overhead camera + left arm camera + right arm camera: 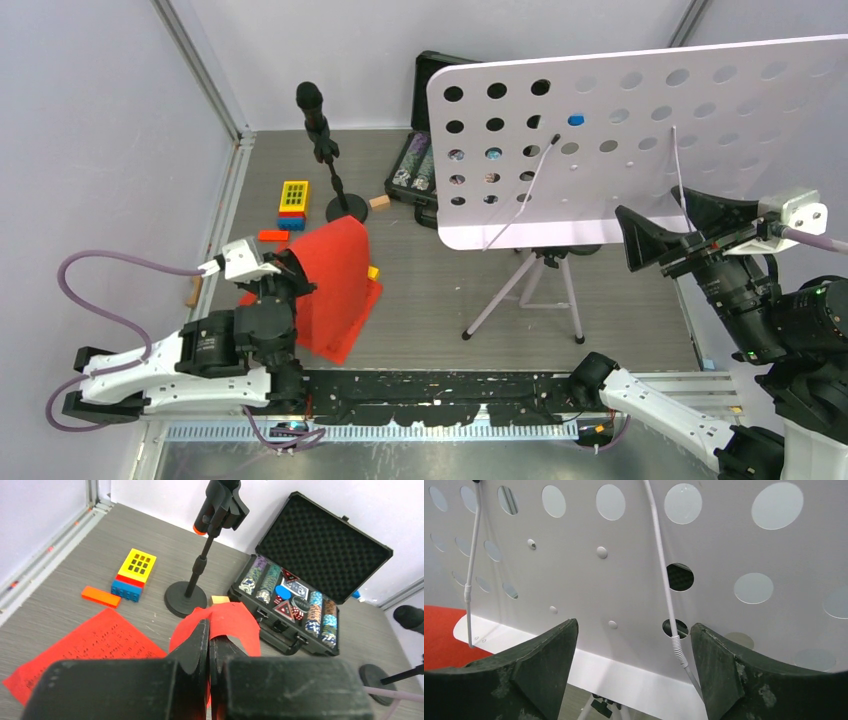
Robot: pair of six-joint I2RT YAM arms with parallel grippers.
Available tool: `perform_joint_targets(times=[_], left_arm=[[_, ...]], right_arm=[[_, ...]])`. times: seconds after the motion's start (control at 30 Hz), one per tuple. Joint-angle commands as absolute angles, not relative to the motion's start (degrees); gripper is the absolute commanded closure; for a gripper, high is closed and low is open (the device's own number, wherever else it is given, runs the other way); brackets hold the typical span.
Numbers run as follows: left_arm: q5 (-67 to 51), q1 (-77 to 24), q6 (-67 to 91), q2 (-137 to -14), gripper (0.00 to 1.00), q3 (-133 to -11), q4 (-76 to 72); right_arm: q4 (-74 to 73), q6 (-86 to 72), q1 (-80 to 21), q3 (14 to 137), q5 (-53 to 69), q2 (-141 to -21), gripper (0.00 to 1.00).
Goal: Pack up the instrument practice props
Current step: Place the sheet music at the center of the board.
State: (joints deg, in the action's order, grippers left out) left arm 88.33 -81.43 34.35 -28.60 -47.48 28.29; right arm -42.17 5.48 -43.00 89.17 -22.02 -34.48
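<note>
Pinching one of two red pages (pixel 235 620) is the left tool (pixel 208 630). Facing the one white rack (pixel 624 580), the right tool (pixel 634 625) stands spread; two microphones (pixel 220 505) stand at twelve and three o'clock of the pages.

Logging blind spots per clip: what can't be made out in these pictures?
Poker chip case: top view, mostly hidden behind the white music rack.
Second microphone: left wrist view, cut off by the right edge.
Red sheet-music page: left wrist view, print too small to read.
</note>
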Motion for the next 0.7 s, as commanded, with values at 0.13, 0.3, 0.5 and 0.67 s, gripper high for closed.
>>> perform_joint_targets(times=[0.13,0.3,0.5,0.67], left_arm=[[96.10,-81.58,39.82,-29.52,1.00,-50.18,36.59],[95.97,-81.56,34.58,-29.61,1.00,-50.85,34.54],[95.41,-81.57,30.25,-31.73,1.00,-53.53,34.45],[94.88,-81.62,25.12,-34.66,1.00,-55.56,32.13]], right_arm=[[-41.93,6.77,-42.89,90.73,-21.06,-33.14,0.07],[-41.45,8.84,-42.89,91.57,-22.80,-31.29,0.06],[-40.73,13.01,-42.89,93.18,-25.86,-29.57,0.05],[-40.76,14.52,-42.89,95.43,-25.30,-28.79,0.05]])
